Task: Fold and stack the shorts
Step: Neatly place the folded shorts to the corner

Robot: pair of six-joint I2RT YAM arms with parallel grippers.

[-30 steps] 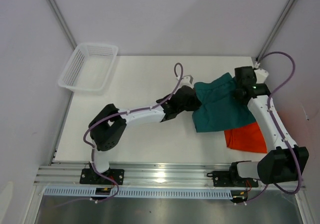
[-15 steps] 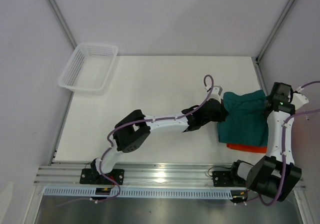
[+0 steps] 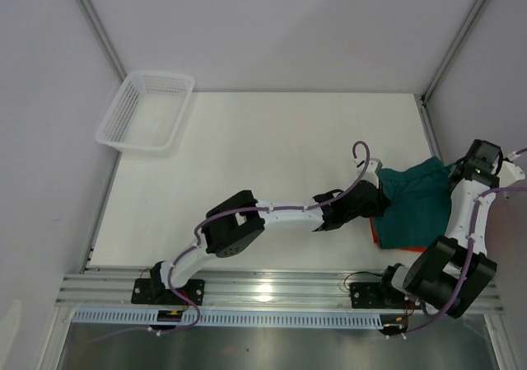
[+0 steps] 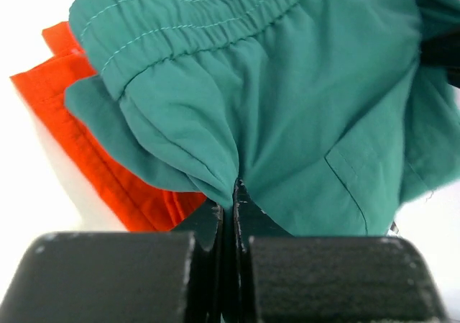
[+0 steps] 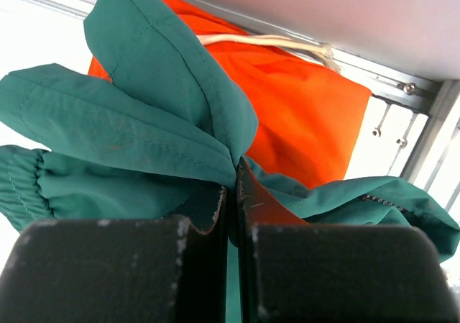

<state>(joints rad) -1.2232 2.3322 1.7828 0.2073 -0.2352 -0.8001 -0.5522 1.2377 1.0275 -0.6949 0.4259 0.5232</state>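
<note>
The dark teal green shorts point(image 3: 418, 203) lie over the bright orange shorts point(image 3: 376, 232) at the table's right edge; only a thin orange strip shows in the top view. My left gripper point(image 3: 377, 195) is shut on the teal fabric at its left edge; in the left wrist view point(image 4: 231, 188) the teal shorts point(image 4: 302, 100) bunch above the orange pair point(image 4: 93, 157). My right gripper point(image 3: 458, 170) is shut on the teal shorts' right edge; in the right wrist view point(image 5: 233, 168) teal folds point(image 5: 144, 129) cover the orange shorts point(image 5: 295, 114), whose white drawstring point(image 5: 273, 42) shows.
A white plastic mesh basket point(image 3: 146, 111) stands at the table's far left corner. The enclosure's right frame post point(image 3: 461, 36) and wall are close to my right arm. The metal rail point(image 3: 272, 286) runs along the near edge.
Both grippers have carried the teal shorts to the right and toward the near edge, onto the orange shorts, which are now almost wholly covered. The left arm has stretched further right.
</note>
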